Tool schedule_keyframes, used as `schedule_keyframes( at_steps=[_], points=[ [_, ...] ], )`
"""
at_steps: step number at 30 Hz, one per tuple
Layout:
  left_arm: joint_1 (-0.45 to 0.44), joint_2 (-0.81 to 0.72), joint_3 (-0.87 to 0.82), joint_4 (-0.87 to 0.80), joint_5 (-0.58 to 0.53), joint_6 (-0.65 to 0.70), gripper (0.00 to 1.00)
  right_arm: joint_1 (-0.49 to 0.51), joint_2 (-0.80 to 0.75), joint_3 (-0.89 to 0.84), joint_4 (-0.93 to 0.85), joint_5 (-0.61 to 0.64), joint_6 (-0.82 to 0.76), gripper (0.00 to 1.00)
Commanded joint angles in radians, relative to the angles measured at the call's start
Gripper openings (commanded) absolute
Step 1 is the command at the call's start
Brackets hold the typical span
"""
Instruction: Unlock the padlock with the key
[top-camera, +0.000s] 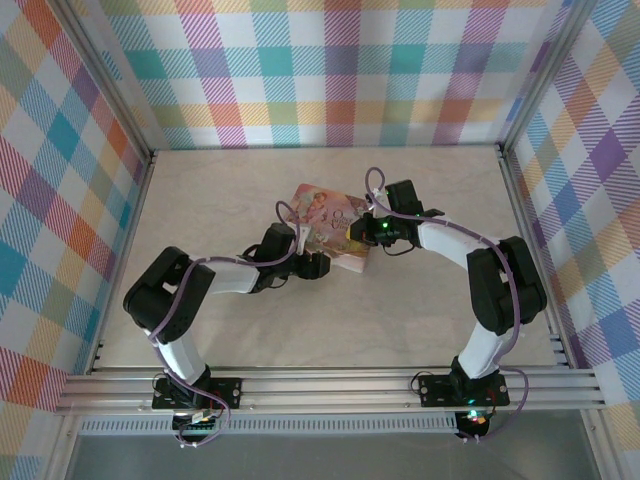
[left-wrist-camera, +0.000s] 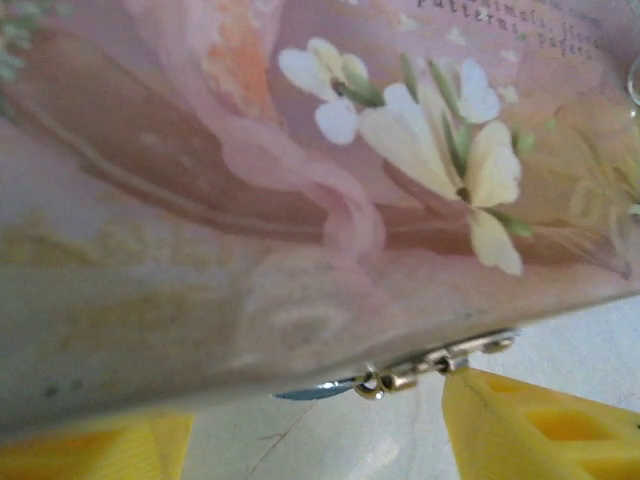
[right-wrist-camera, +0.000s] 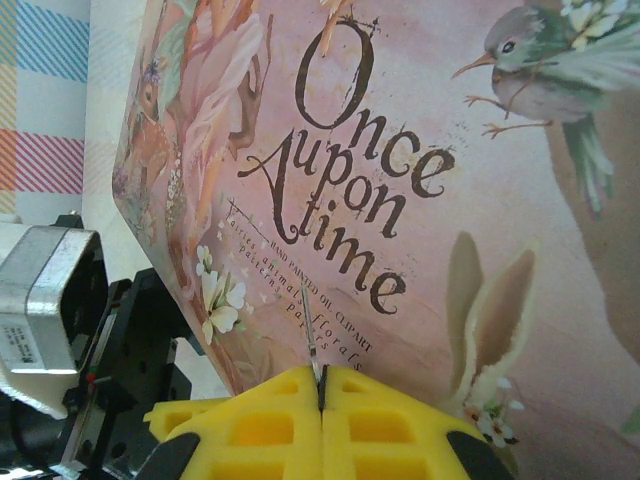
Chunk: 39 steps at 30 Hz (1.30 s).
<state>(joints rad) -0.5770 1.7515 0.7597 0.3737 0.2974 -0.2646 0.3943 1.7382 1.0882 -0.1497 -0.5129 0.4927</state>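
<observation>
Mid-table, btwn the two arms, lies the pink tin (top-camera: 322, 212), lid art w/ "Once upon a time" lettering, a bird & rabbit ears. Right gripper (right-wrist-camera: 320, 378) hangs over the lid, yellow fingers pressed together and pinching the key (right-wrist-camera: 311, 335), a thin metal blade poking out from the tips toward the lettering. Left gripper (left-wrist-camera: 300, 425) sits low at the tin's opposite edge, fingers (left-wrist-camera: 530, 425) spread, one each side of a small metal clasp (left-wrist-camera: 430, 362) on the rim. Of the padlock (left-wrist-camera: 305, 393) just a blue-grey sliver shows under that rim, left of the clasp (rest hidden by the tin, pose can't be told). Key is over the lid, apart from the clasp. Plaid walls (top-camera: 330, 70) ring the table (top-camera: 230, 325) on three sides.
</observation>
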Motion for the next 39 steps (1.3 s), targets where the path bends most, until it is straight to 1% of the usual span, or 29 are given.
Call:
schedule_keyframes(
  at_steps=[1, 6, 11, 27, 35, 39],
  points=[
    [-0.008, 0.024, 0.013, 0.053, -0.001, 0.019, 0.63, 0.009, 0.028, -0.034, -0.062, 0.049, -0.005, 0.00],
    [-0.011, 0.047, 0.019, 0.072, 0.006, 0.009, 0.54, 0.011, 0.028, -0.034, -0.063, 0.047, -0.007, 0.00],
    [-0.016, 0.053, 0.026, 0.077, 0.011, 0.006, 0.48, 0.011, 0.028, -0.034, -0.060, 0.045, -0.005, 0.00],
    [-0.030, 0.022, 0.039, 0.061, -0.014, 0.006, 0.41, 0.017, 0.027, -0.030, -0.061, 0.045, -0.002, 0.00],
    [-0.037, 0.020, 0.044, 0.062, -0.034, -0.015, 0.38, 0.021, 0.025, -0.030, -0.062, 0.044, -0.002, 0.00],
    [-0.038, 0.024, 0.048, 0.059, -0.041, -0.025, 0.35, 0.023, 0.024, -0.030, -0.060, 0.045, -0.002, 0.00]
  ],
)
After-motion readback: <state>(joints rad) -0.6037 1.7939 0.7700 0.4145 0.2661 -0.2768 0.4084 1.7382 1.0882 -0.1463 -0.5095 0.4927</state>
